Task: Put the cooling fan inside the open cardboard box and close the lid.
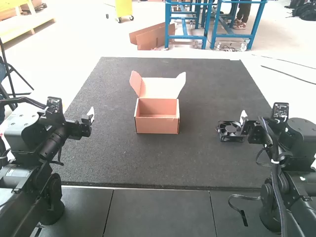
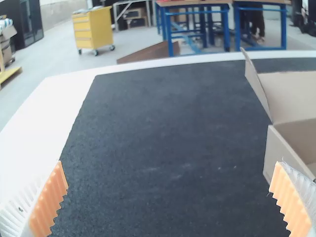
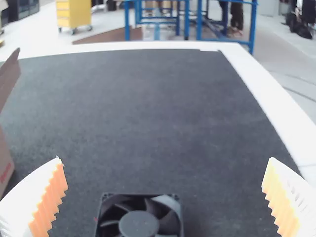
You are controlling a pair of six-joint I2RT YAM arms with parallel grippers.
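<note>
The cooling fan (image 1: 230, 131), judged light and rigid with fragile blades, lies right of the cardboard box (image 1: 157, 116), just beside the spread-fingered right gripper (image 1: 244, 127); left gripper (image 1: 89, 121) likewise spread; grasp opposite frame edges.

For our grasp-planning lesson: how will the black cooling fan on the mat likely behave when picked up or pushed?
The cooling fan has a square frame that looks rigid, so it should stay stiff when gripped. It appears to lie flat on the mat, so rolling or tipping seems unlikely. Its exposed blades look fragile; grip the frame.
</note>
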